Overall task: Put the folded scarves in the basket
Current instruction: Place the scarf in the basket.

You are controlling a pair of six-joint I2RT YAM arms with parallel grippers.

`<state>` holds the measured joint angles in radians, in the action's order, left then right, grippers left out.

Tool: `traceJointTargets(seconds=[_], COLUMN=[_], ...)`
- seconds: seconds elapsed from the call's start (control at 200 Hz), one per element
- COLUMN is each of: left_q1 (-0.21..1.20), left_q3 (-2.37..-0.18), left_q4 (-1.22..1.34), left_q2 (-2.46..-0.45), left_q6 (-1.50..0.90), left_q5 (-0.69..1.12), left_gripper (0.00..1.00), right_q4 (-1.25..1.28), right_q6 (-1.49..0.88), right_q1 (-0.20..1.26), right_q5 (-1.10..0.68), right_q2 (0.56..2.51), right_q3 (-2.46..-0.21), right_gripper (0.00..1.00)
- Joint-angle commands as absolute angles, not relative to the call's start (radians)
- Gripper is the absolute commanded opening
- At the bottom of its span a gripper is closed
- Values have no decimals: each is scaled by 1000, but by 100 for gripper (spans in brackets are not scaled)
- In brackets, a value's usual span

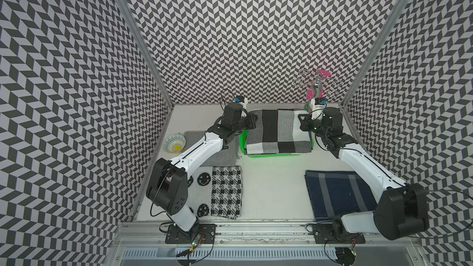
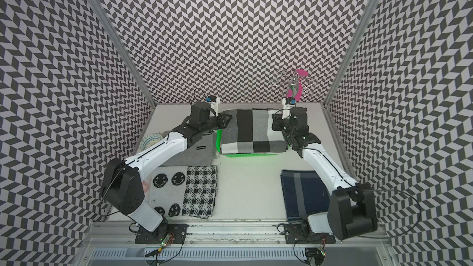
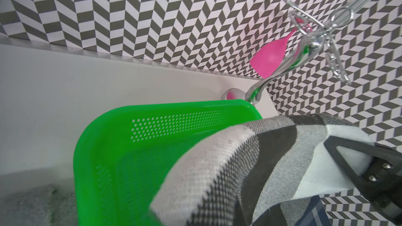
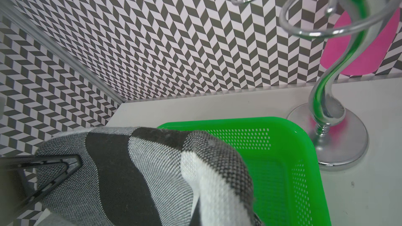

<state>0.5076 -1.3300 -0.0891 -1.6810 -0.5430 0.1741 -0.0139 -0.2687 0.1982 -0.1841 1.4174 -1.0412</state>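
White tabletop [image 1: 272,188] inside chevron-patterned walls [image 1: 256,34]; the folded black, grey and white block-check scarf [image 1: 279,131] hangs stretched just above the green perforated basket [image 1: 271,155]; left gripper [image 1: 252,122] and right gripper [image 1: 302,122] each pinch one end; lowering and letting go appear to remain.

The scarf [image 1: 279,131] has big blocks of black, grey and white. The basket [image 1: 271,155] under it is bright green with rows of tiny holes. The counter [image 1: 273,188] is white. Near its front left corner is a cloth [image 1: 217,190] that is half white with black smiley faces and half black-and-white checks. Behind that is a plain grey cloth [image 1: 225,157]. Near the front right corner is a dark blue cloth [image 1: 337,195] with pale grey stripes. The bowl [image 1: 174,143] by the left edge is white with blue-green lines and a yellow flower. The stand [image 1: 317,83] in the back right corner is shiny silver, with a pink thing [image 1: 311,92] on it. The walls [image 1: 230,34] have black-and-white zigzags.
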Motion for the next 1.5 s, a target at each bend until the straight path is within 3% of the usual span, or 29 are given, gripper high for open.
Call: traceJointTargets(seconds=[0.0, 0.501, 0.866, 0.996, 1.072, 1.217, 1.307, 1.352, 1.427, 1.497], left_q1=[482, 452, 461, 466, 467, 466, 467, 466, 464, 466], left_q3=[-1388, -1480, -1516, -1536, -1570, -1589, -1608, -1600, -1588, -1597], left_q4=[-34, -73, -67, -95, -139, -144, -170, -171, -158, -168], left_q2=[-1749, -2041, -2095, -2112, -2130, -2136, -2143, -2141, -2134, -2127], left_q6=[-527, -549, -493, -471, -468, -464, -455, -457, -466, -467], left_q5=[199, 128, 64, 21, -6, -4, -16, -21, -2, 6], left_gripper=[0, 0, 0, 0, 6, 5, 4, 11, 12, 26], right_q4=[83, -23, -85, -98, -127, -132, -129, -124, -114, -125], right_q6=[-260, -249, -187, -135, -134, -133, -139, -139, -142, -142], right_q1=[180, 175, 179, 214, 219, 221, 220, 221, 221, 221], right_q5=[-199, -215, -112, -2, 22, 31, 51, 57, 58, 42], right_q2=[1488, 1893, 1948, 1928, 1943, 1959, 1953, 1947, 1928, 1909], right_q3=[-1078, -1283, -1351, -1337, -1352, -1365, -1376, -1377, -1378, -1391], right_gripper=[0, 0, 0, 0, 5, 20, 38, 44, 50, 53])
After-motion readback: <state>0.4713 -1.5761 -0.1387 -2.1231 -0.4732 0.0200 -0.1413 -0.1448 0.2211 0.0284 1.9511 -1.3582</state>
